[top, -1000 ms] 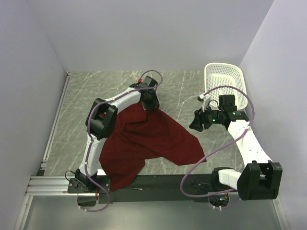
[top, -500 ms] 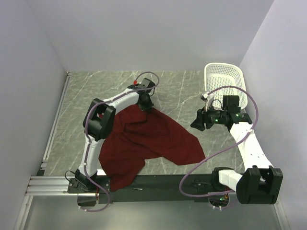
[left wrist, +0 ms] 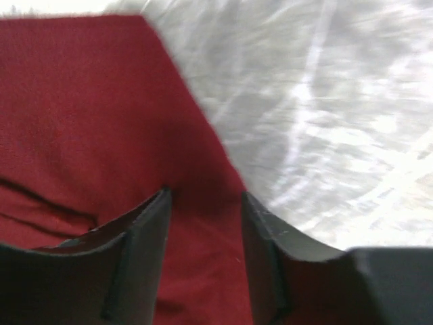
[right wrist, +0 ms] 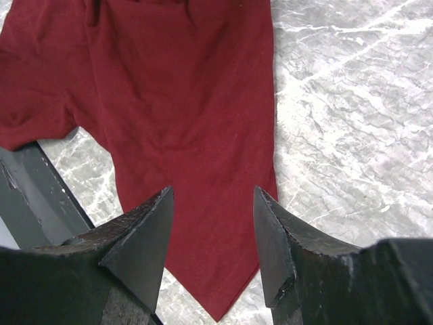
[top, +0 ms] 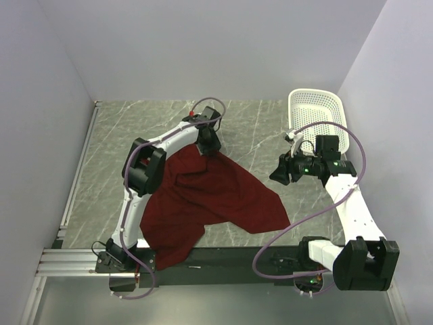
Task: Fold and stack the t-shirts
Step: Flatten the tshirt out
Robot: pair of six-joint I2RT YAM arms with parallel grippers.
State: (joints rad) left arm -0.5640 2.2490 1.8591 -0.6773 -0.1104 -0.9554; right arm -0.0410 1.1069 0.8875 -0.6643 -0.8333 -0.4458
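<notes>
The maroon t-shirt (top: 210, 200) lies crumpled and spread over the middle of the marble table, its near end hanging over the front edge. My left gripper (top: 208, 145) sits on the shirt's far corner. In the left wrist view its jaws (left wrist: 205, 200) stand open, with red cloth (left wrist: 88, 122) under and between them. My right gripper (top: 277, 172) hovers open just right of the shirt. In the right wrist view the shirt's pointed corner (right wrist: 183, 101) lies below that open gripper (right wrist: 213, 200), and nothing is held.
A white mesh basket (top: 312, 92) stands tilted at the back right, behind the right arm. The black front rail (top: 230, 257) runs along the table's near edge, also seen as a dark bar (right wrist: 40, 196). Bare marble (top: 128, 128) lies left of the shirt.
The left wrist swung slightly left over the shirt's far corner, then back. The right arm shifted a little at first, then stayed still. The shirt has barely moved.
</notes>
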